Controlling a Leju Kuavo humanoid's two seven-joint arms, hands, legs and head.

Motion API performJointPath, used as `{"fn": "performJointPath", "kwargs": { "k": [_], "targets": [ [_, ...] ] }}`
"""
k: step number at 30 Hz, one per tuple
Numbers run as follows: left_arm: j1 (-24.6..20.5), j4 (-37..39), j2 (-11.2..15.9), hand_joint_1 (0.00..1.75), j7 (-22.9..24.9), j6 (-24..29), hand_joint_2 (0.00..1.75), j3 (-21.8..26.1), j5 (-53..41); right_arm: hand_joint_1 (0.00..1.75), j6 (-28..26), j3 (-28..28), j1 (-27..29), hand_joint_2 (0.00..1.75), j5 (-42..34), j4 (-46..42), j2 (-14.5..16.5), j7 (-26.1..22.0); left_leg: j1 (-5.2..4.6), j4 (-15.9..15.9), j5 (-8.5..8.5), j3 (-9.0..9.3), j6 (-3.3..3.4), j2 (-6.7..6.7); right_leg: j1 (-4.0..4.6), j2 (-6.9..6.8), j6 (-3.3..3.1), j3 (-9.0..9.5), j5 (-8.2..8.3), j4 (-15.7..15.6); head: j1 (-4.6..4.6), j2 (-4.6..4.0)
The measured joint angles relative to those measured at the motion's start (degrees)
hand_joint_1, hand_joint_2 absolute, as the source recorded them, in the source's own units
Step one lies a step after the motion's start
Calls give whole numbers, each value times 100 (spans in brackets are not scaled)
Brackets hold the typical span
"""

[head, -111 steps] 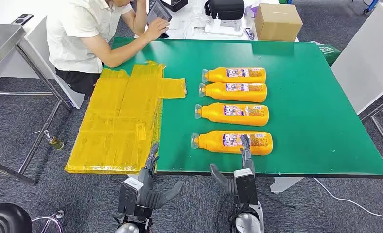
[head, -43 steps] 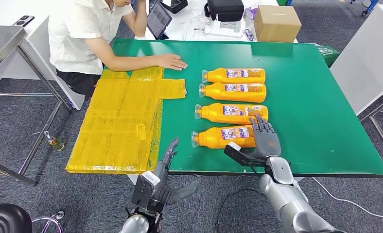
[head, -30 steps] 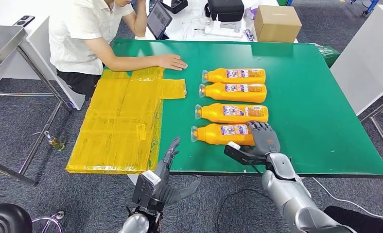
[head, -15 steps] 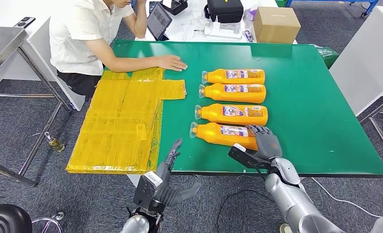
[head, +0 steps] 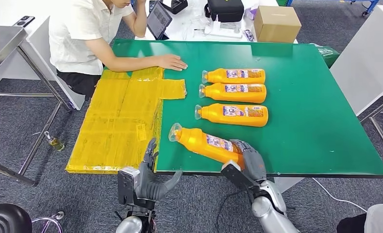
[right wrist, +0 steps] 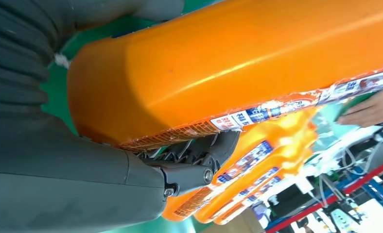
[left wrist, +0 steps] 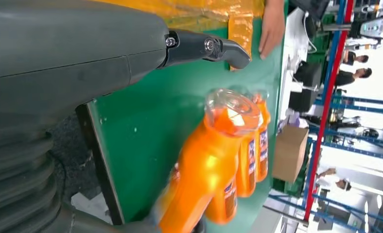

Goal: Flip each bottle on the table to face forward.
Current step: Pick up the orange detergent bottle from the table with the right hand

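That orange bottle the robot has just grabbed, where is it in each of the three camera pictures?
Head view: the held bottle lies slanted at the near table edge, its base in the right hand.
Left wrist view: the held bottle, clear cap toward the camera.
Right wrist view: the held bottle up close.
Shared landmark: the row of other bottles.

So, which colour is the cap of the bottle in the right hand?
Clear, see-through cap on the orange bottle; left wrist view shows it best.
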Motion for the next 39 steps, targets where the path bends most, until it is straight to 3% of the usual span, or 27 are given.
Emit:
{"fn": "performJointPath", "kwargs": {
  "k": [11,16,22,39],
  "targets": [
    [45,-51,0,0,0,162,175,81,357,166,-202,55,256,175,-316,-498,71,-107,-3,0,0,-18,0,1,-2,0,1,-20,1,0,-1,0],
    [57,-71,22,0,302,-249,175,98,1084,164,-113,102,293,175,-927,-716,282,-357,-1,0,0,-20,0,3,-1,1,0,-23,0,1,0,0],
    [-1,-75,91,0,525,-580,175,-11,1502,145,-57,520,256,175,-1263,-790,600,-607,-1,-1,1,-22,0,2,-1,0,-1,-25,-1,1,1,0],
    [-109,-199,146,0,589,-1097,175,-157,2219,148,49,1376,36,175,-1634,-772,851,-746,-1,0,1,-24,0,2,-2,0,-1,-27,-1,1,1,0]
  ]
}}
